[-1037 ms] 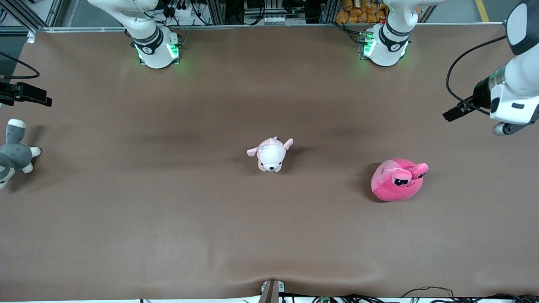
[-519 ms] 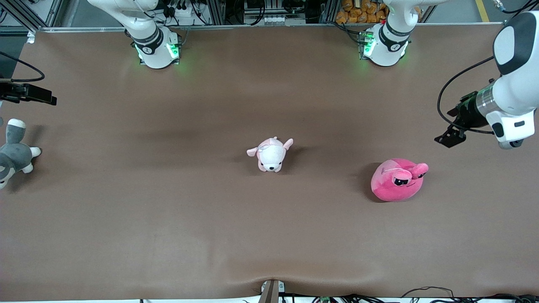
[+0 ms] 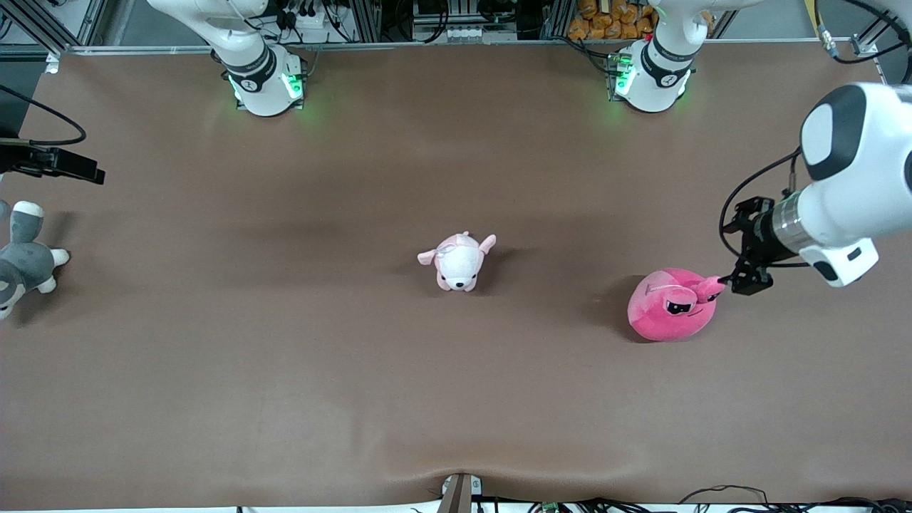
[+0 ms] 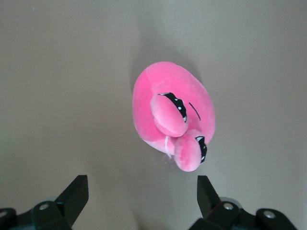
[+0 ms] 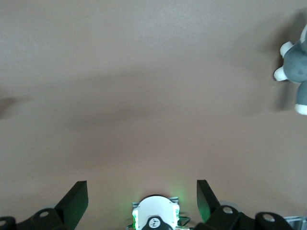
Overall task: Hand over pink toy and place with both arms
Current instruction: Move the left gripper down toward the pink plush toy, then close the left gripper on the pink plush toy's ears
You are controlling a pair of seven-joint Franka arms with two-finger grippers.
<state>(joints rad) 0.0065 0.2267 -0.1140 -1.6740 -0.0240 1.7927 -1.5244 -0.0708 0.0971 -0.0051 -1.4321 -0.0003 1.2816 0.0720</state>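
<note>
Across the brown table [image 3: 356, 399] nothing is yet being grasped: the pink toy [image 3: 670, 305] is lying toward the left arm's end, the spread left gripper [image 3: 747, 279] is being held above it, and the right gripper [image 5: 142, 201], also spread, is waiting near the grey-and-white plush [image 3: 21, 258], so pickup, handover and placing are all being left undone.

We are holding our left gripper [image 3: 746, 274] up in the air at the left arm's end of the table, with its jaws wide open and nothing between them. Our right gripper [image 5: 142, 199] is waiting up at the right arm's end, its jaws also spread wide with nothing inside.
</note>
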